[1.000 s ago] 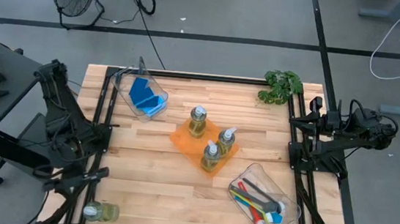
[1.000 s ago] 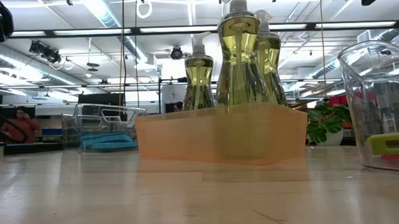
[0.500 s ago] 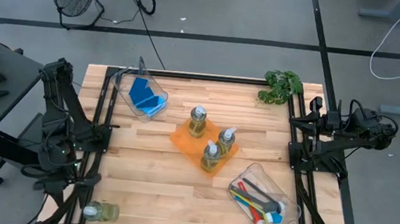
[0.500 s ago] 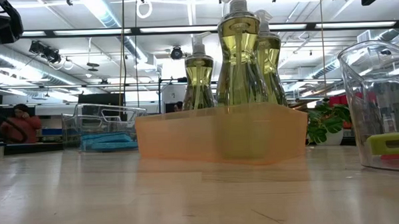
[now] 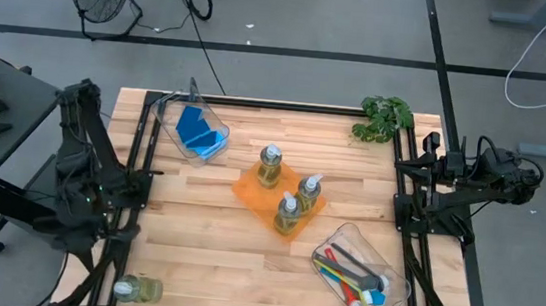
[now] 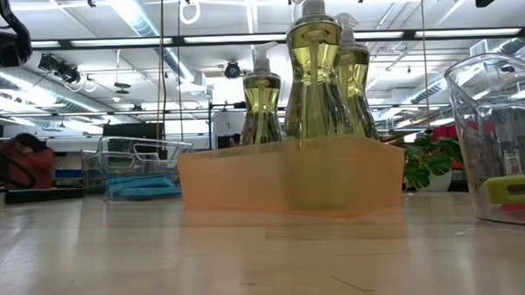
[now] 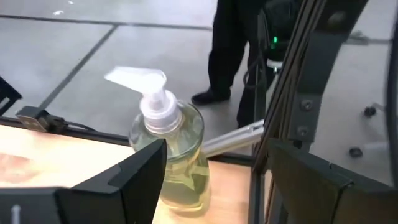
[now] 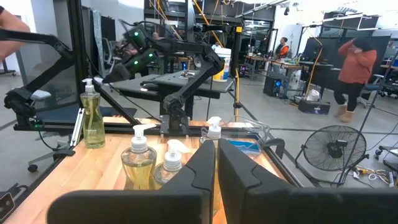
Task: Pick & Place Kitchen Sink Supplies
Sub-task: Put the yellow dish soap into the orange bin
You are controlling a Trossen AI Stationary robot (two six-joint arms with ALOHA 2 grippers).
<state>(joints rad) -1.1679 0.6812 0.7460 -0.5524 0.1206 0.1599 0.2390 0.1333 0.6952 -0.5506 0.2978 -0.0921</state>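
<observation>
table (image 5: pixel 206 227): wooden top, carrying everything below
orange tray (image 5: pixel 250 187): sitting mid-table, holding three soap bottles (image 5: pixel 287 213)
sponge bin (image 5: pixel 217 126): clear, holding blue sponges (image 5: pixel 193 128), far left
brush bin (image 5: pixel 393 285): clear, holding brushes (image 5: pixel 347 271), near right
fourth soap bottle (image 7: pixel 171 158): standing at the near left corner
left gripper (image 7: pixel 211 180): hanging beside that bottle, fingers spread wide, gripping nothing
right gripper (image 8: pixel 217 163): waiting at the right edge, fingers pressed together

Wooden table (image 5: pixel 205 237) — bins (image 5: pixel 360 273), tray (image 5: pixel 249 188), plant (image 5: pixel 385 119), bottle (image 5: pixel 135 288).
</observation>
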